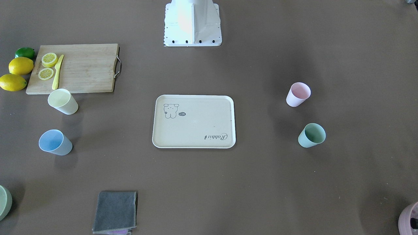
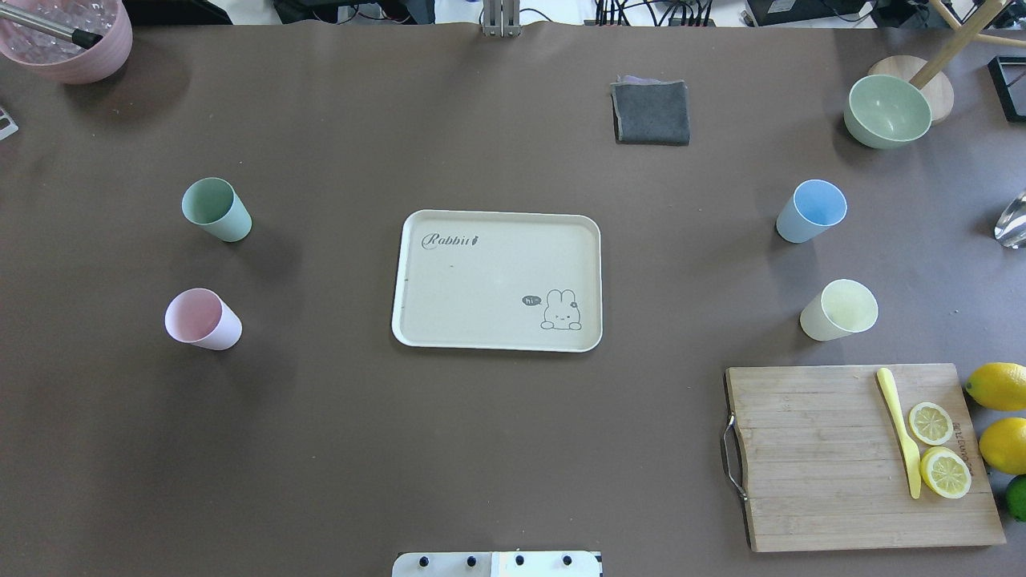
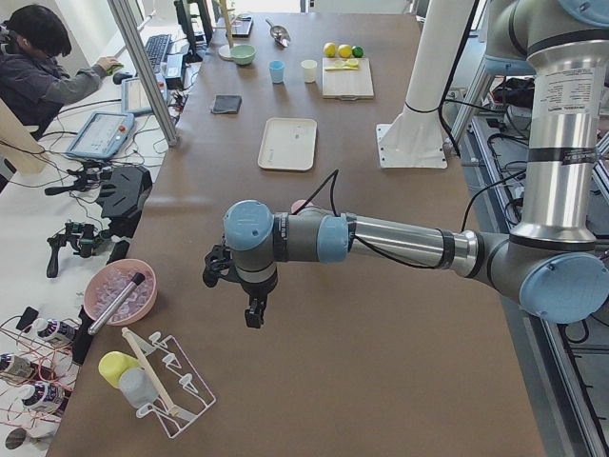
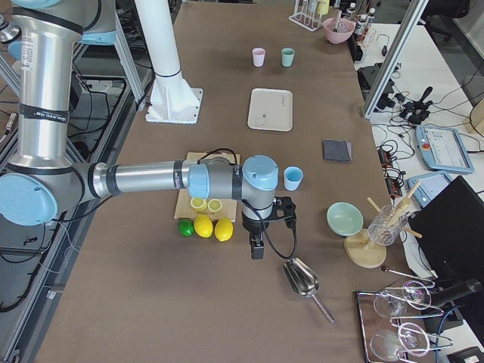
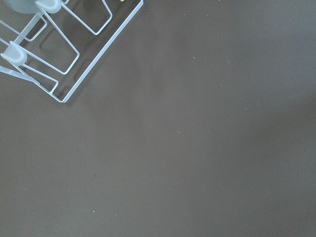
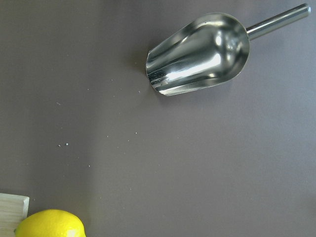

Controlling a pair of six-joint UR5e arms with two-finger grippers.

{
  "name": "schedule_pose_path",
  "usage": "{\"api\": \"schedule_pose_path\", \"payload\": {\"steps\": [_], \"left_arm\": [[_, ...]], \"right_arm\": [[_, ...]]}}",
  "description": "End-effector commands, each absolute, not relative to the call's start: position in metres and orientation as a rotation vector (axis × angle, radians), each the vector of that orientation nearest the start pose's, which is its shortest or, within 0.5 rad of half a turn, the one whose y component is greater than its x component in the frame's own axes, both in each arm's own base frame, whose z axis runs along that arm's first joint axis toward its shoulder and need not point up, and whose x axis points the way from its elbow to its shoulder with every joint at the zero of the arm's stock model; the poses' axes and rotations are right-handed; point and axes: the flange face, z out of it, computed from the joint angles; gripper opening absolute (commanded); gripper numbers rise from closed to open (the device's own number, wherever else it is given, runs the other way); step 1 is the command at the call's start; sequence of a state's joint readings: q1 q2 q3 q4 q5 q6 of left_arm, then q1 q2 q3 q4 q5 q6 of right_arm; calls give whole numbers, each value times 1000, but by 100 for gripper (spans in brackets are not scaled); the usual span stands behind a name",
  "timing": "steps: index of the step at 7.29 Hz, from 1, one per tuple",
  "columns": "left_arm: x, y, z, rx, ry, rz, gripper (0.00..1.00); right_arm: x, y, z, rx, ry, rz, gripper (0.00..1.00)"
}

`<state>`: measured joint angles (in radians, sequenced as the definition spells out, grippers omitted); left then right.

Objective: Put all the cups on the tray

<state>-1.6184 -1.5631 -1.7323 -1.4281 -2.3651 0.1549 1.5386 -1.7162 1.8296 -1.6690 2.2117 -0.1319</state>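
Observation:
The cream tray [image 2: 481,280] lies empty at the table's middle. The mint green cup [image 2: 215,208] and the pink cup [image 2: 200,319] stand upright on the overhead view's left, off the tray. The light blue cup [image 2: 809,211] and the pale yellow cup [image 2: 838,310] stand upright on its right, off the tray. My left gripper [image 3: 252,314] hangs over the table's far left end, away from the cups. My right gripper [image 4: 257,248] hangs over the far right end, beside the lemons. Each shows only in a side view, so I cannot tell whether it is open or shut.
A wooden cutting board [image 2: 834,465] with lemon slices and a yellow knife lies at the near right, with whole lemons [image 2: 998,386] beside it. A grey cloth [image 2: 651,112], a sage bowl [image 2: 886,110] and a mauve pot [image 2: 68,36] stand at the far edge. A metal scoop [image 6: 197,54] lies under my right wrist and a wire rack [image 5: 59,44] under my left.

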Motion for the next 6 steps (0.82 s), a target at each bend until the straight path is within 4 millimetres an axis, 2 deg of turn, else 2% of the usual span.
{"api": "schedule_pose_path", "payload": {"steps": [1, 2, 6], "left_arm": [[-86, -469, 582, 139, 786, 125, 98], [-85, -458, 580, 152, 785, 131, 98], [-85, -467, 563, 258, 769, 178, 98]], "right_arm": [[60, -430, 618, 44, -642, -162, 100], [60, -430, 617, 45, -644, -161, 100], [59, -440, 599, 82, -646, -166, 100]]}}
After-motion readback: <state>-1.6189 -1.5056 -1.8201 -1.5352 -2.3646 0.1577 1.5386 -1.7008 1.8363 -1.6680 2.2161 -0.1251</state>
